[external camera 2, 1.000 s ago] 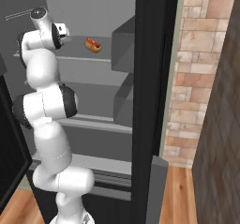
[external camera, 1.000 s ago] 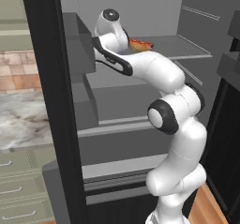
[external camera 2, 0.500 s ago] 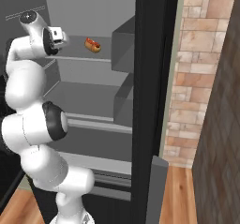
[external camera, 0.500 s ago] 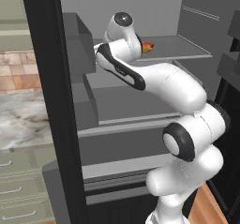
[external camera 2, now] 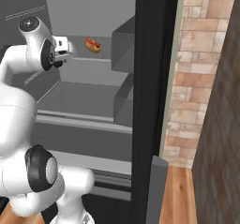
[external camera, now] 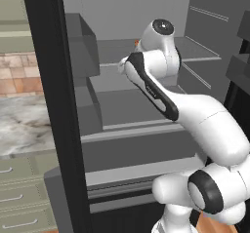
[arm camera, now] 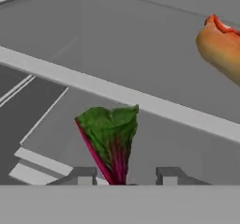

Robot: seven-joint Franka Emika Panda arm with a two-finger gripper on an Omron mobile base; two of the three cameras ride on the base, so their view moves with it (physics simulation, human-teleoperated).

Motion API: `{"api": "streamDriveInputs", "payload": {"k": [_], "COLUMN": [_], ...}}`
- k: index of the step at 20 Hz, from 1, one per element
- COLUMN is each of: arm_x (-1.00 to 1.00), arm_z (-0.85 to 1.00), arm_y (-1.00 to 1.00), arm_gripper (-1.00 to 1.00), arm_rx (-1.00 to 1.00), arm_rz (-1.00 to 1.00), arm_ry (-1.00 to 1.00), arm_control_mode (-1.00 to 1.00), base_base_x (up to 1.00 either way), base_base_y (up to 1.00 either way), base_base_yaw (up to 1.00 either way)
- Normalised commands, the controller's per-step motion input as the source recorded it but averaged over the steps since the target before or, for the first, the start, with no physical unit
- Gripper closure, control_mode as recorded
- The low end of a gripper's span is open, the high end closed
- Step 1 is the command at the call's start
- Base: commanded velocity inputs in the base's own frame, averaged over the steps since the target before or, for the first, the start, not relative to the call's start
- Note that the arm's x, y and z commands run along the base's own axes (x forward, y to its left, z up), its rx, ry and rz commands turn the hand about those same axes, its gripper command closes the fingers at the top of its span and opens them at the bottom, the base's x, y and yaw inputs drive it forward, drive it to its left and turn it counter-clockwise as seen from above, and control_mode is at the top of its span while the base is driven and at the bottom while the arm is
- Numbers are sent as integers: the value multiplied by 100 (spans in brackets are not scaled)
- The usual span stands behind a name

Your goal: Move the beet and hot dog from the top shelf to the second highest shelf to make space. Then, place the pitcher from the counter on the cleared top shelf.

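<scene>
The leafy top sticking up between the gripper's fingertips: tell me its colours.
Green leaf with a red-purple stem and veins, clearest in the hand view.

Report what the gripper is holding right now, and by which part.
The gripper holds the beet. In the hand view its green, red-veined leaf rises from between the two fingertips; the root sits low between them, so the exact place of the hold cannot be told.

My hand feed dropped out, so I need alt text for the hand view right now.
A green leaf with dark red-purple veins and stalk, the beet's top, rises between the two small grey finger tips of the gripper. Behind it runs the pale front lip of the grey top shelf, with the orange-tan hot dog lying on it at upper right.
</scene>
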Motion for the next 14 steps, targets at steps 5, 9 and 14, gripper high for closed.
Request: {"api": "streamDriveInputs", "payload": {"k": [5, 9, 14], "arm_x": [-100, -77, -15], "arm_z": [-67, -92, -83], "arm_y": [-53, -28, -2], "arm_gripper": [100, 100, 100], "arm_rx": [0, 0, 0], "arm_rz": [0, 0, 0], "arm_ry": [0, 0, 1], "arm_control_mode": [-100, -100, -100], "base_base_x": [0, 0, 0], "base_base_y": [0, 0, 0], "base_base_yaw": [0, 0, 0]}}
